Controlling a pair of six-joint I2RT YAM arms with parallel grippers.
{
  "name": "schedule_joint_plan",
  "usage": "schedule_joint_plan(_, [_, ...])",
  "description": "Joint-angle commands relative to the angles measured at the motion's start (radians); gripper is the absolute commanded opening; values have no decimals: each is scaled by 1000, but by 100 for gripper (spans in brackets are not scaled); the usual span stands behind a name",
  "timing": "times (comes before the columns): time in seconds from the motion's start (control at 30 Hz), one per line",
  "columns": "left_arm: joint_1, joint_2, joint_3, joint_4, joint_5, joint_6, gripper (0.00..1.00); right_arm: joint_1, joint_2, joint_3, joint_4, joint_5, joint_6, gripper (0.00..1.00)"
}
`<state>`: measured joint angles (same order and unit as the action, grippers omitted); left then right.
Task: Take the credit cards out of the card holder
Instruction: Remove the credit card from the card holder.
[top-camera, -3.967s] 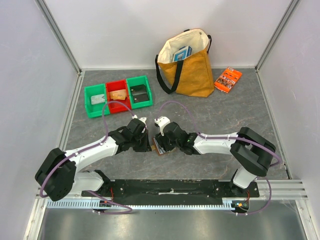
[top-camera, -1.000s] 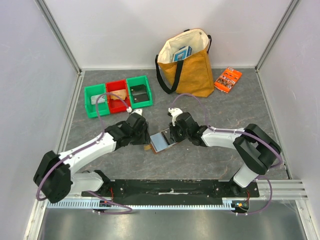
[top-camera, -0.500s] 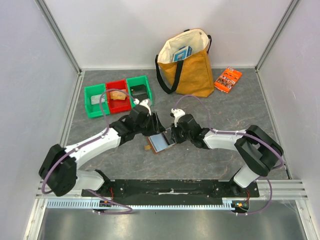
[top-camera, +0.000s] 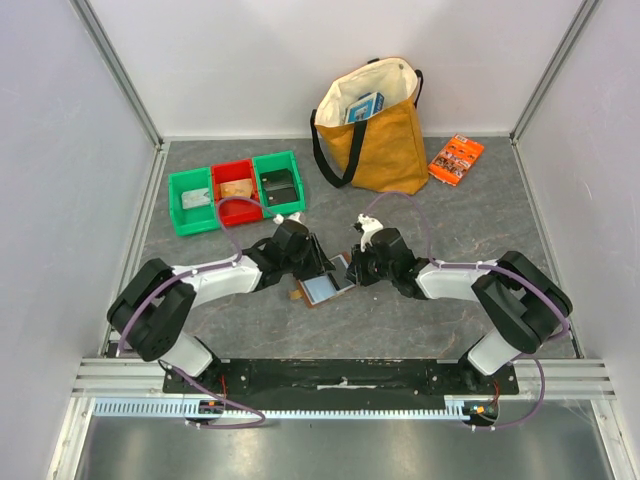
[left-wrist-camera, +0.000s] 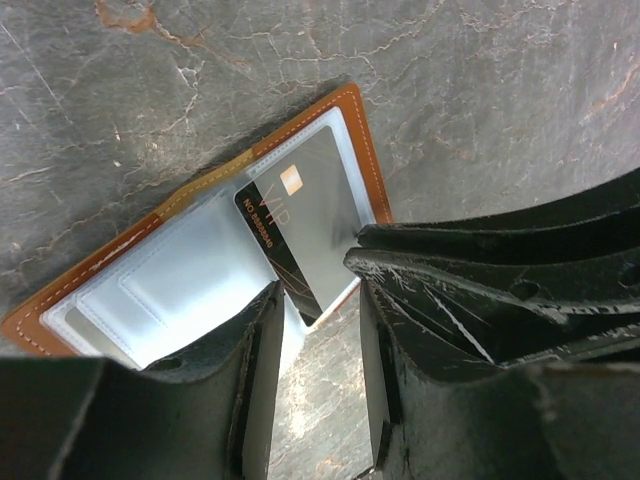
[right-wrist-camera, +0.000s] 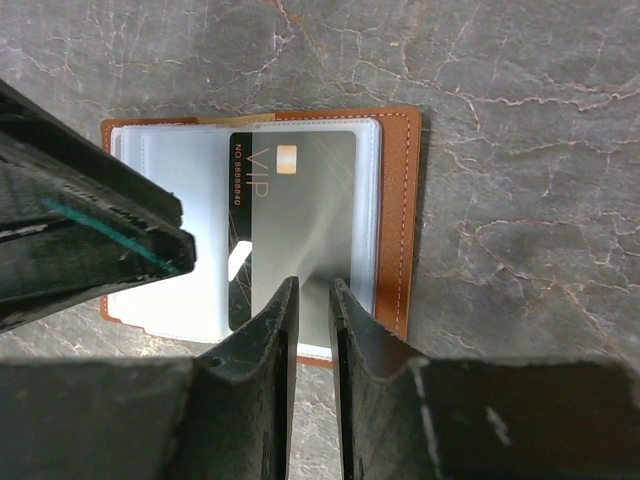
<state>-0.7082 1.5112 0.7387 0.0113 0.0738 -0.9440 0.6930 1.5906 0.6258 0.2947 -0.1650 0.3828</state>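
Observation:
The card holder (top-camera: 322, 288) lies open on the table, brown rim up, pale grey-blue pockets showing. A dark card marked VIP (left-wrist-camera: 300, 225) sits in one pocket and also shows in the right wrist view (right-wrist-camera: 300, 210). My left gripper (top-camera: 316, 263) is open and empty, its jaws (left-wrist-camera: 318, 285) low over the holder's edge (left-wrist-camera: 180, 270) next to the card. My right gripper (top-camera: 349, 268) has its jaws (right-wrist-camera: 312, 285) a narrow slit apart, tips at the card's near edge, with nothing between them. The holder's brown rim (right-wrist-camera: 400, 200) lies just right of the card.
A row of green, red and green bins (top-camera: 236, 190) with items stands at the back left. A yellow tote bag (top-camera: 375, 130) stands at the back centre, and an orange printed packet (top-camera: 456, 157) lies to its right. Enclosure walls close in both sides.
The holder, folded under both grippers four seconds ago, now lies open. In the last second my left gripper swung right and back to the holder's far edge. My right gripper drew slightly right.

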Motion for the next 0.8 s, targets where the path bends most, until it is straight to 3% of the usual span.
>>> schedule_joint_plan(0.0, [1, 46, 5, 75, -11, -62, 42, -21, 8, -28, 37, -59, 40, 25])
schedule_joint_plan(0.57, [3, 147, -9, 98, -16, -105, 42, -53, 29, -55, 77, -139, 79, 24])
schedule_joint_plan(0.77, [1, 132, -32, 133, 3, -119, 38, -61, 32, -58, 86, -153, 87, 24])
